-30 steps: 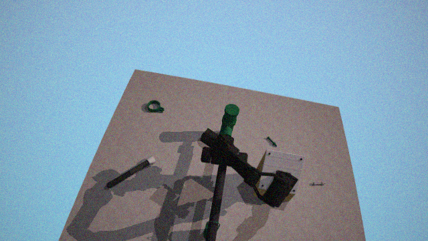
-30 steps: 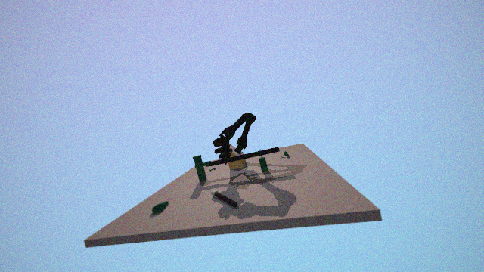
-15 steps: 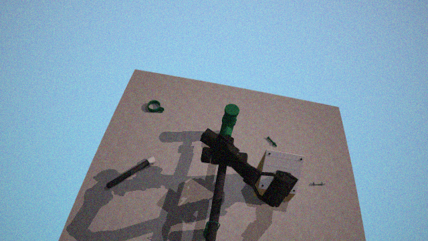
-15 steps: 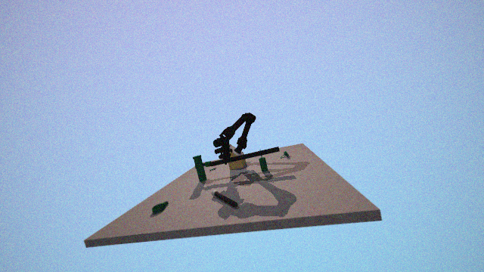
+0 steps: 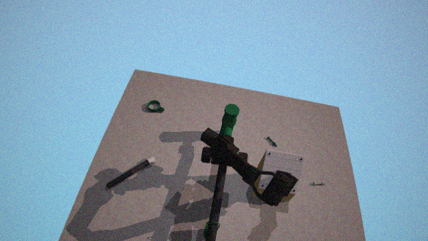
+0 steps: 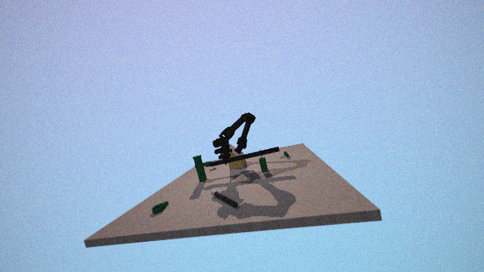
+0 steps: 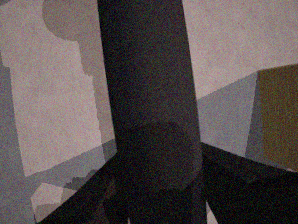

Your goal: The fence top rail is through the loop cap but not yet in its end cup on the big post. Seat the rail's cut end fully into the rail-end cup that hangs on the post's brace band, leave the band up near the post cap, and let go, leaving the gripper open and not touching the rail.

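The black rail [image 5: 219, 187] [image 6: 253, 155] [image 7: 145, 65] runs from the big post through the loop cap [image 5: 206, 229], its far end slightly higher in the exterior view. My gripper [image 5: 223, 158] [image 6: 225, 161] [image 7: 156, 151] is shut on the rail close to the big post. The green big post [image 6: 200, 171] stands upright, with its round post cap [image 5: 231, 110] on top. The green rail-end cup [image 5: 227, 131] [image 6: 206, 164] is up near that cap, facing the rail. The rail's cut end appears to meet the cup; my gripper partly hides the joint, and seating depth cannot be told.
A dark tube with a pale end [image 5: 128, 173] [image 6: 225, 199] and a green ring band [image 5: 154, 106] [image 6: 159, 208] lie on the table. A small green bolt [image 5: 271, 141] lies near the arm's base plate [image 5: 284, 161]. The short post [image 6: 263, 165] stands under the rail.
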{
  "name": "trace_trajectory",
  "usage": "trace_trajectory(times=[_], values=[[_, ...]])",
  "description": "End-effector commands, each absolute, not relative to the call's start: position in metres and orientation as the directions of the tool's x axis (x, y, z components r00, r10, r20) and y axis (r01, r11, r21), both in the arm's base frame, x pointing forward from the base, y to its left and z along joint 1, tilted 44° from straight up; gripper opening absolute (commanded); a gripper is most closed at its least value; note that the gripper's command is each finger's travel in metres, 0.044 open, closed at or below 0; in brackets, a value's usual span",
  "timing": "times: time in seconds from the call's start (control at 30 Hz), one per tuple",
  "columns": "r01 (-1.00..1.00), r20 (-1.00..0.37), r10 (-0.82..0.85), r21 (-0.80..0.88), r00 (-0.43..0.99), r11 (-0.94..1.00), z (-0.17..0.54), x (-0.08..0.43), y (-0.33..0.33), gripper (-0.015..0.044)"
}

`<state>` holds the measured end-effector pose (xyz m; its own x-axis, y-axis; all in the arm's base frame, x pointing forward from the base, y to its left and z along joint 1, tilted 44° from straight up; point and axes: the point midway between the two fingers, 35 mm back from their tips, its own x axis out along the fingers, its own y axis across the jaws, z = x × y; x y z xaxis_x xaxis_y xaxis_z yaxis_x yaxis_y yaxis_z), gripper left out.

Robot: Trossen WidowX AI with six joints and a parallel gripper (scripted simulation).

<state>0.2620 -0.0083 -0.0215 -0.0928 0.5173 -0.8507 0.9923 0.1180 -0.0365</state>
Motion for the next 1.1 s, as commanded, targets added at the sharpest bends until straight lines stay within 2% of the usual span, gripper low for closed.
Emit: trace_trajectory(times=[0.0, 1.07], values=[[0.994, -0.864, 0.498, -0.029, -0.08, 0.109, -0.021, 0.265, -0.02, 0.0], [0.994, -0.864, 0.497, -0.028, -0.079, 0.109, -0.023, 0.273, -0.031, 0.0]])
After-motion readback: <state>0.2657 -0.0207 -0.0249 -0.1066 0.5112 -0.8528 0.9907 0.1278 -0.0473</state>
